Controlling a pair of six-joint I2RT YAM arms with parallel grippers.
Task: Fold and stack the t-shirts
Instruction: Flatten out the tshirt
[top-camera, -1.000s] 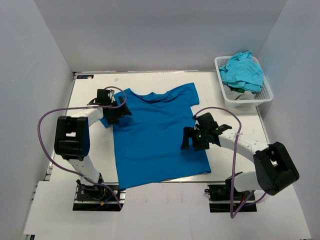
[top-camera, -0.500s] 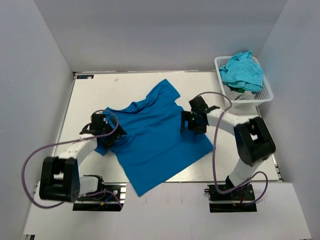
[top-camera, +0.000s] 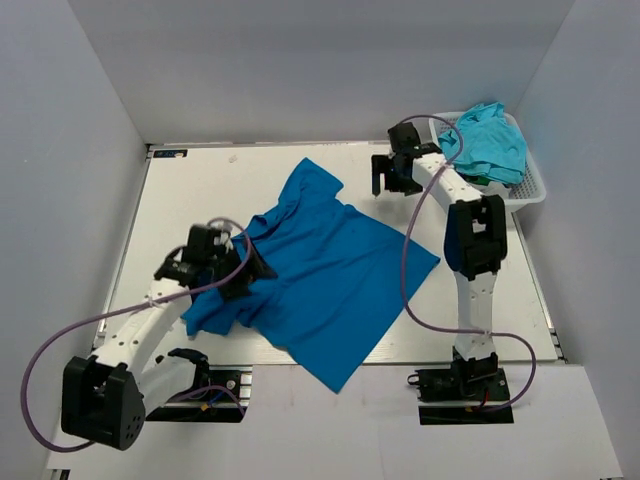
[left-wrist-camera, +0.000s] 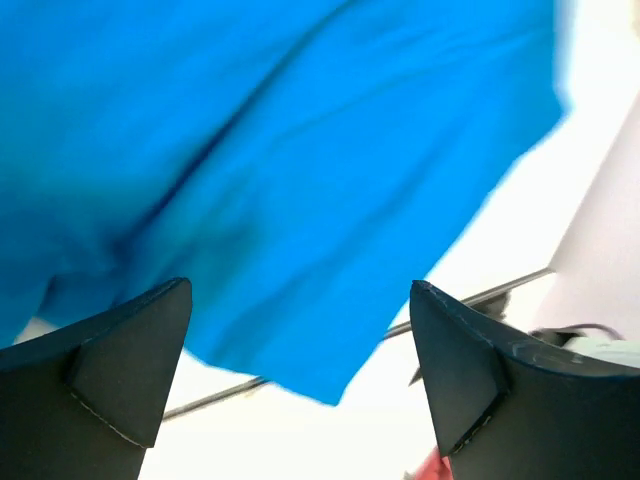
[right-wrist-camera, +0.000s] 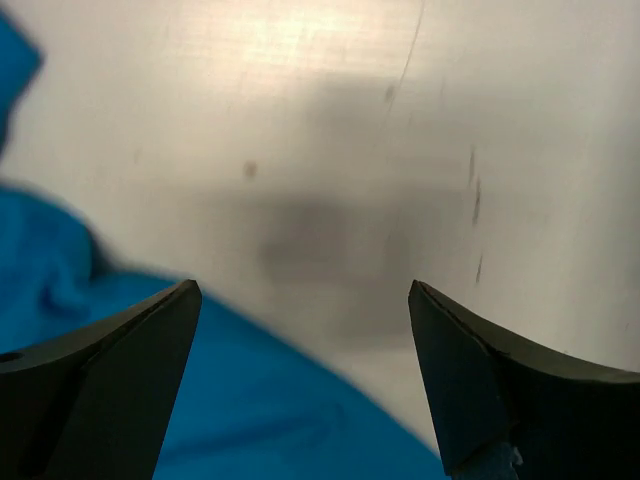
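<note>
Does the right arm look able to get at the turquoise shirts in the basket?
Probably yes: its open hand is beside the basket, and the turquoise shirts lie heaped on top, uncovered.

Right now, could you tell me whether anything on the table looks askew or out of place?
The blue t-shirt lies diagonally, bunched beside the open left gripper, and its near corner hangs over the table's front edge.
</note>
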